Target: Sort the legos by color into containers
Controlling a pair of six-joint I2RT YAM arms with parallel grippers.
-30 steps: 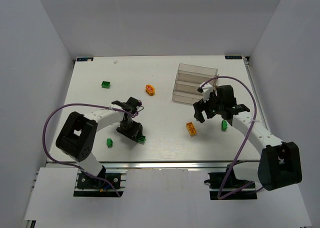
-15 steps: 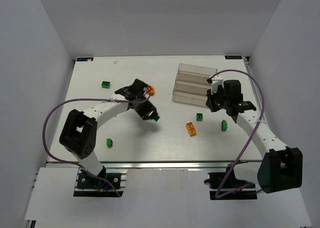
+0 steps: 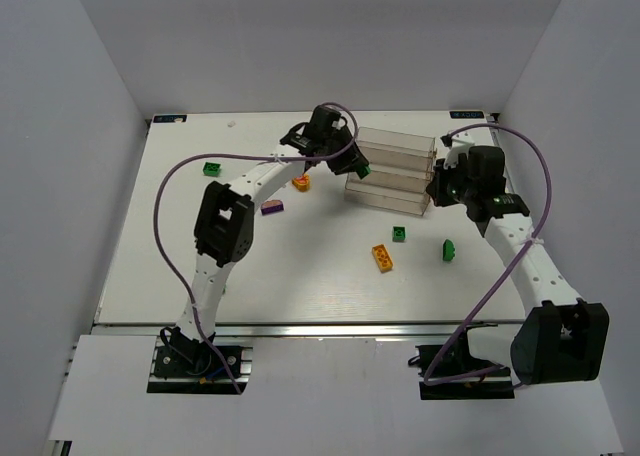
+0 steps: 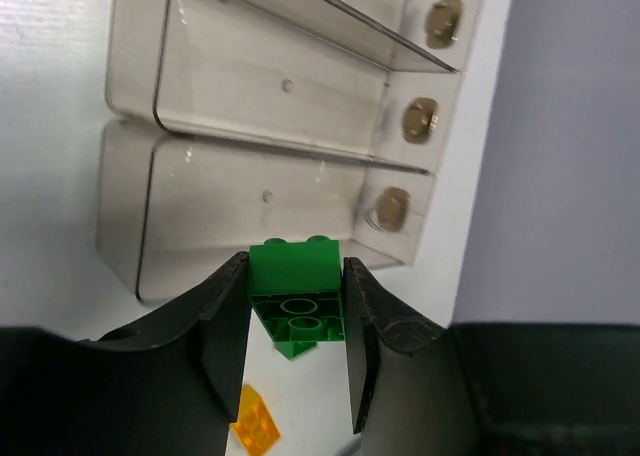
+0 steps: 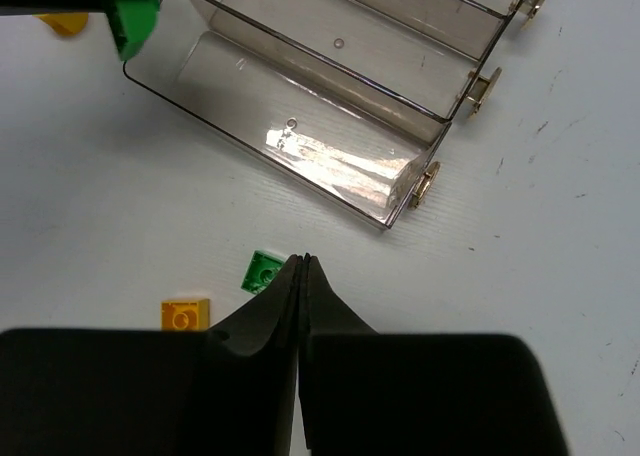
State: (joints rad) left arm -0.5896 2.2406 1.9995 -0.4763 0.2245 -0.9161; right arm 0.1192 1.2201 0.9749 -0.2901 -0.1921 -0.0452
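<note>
Gripping a green brick (image 4: 294,276) between its two fingers (image 4: 215,321), the left gripper (image 4: 296,326) is hovering at the left end of the containers (image 3: 392,168). The brick is showing bright green plastic, with studs at its far edge and two round rings on the underside facing the wrist camera. It is sitting squarely between the jaws, which are pressing on its two sides.

The containers are standing on the far right part of the table (image 3: 180,266). They are showing as clear, slightly smoky narrow troughs joined in stepped tiers, with brass-coloured fasteners along one end. From the left wrist view, the held brick is lining up over the end of the lowest trough.

The right gripper (image 5: 301,271) is hanging by the right end of the containers with its fingers pressed together and gripping nothing. A second green brick (image 5: 262,272) is lying on the table in front of the lowest trough, appearing just beside those fingertips in the right wrist view. An orange brick (image 5: 185,314) is lying near it, closer to the arms, and a third green brick (image 3: 449,248) is lying off to the right.

Left of the containers, a second orange brick (image 3: 300,183) and a purple brick (image 3: 271,207) are lying near each other, and a fourth green brick (image 3: 212,168) is lying well apart, farther left.
</note>
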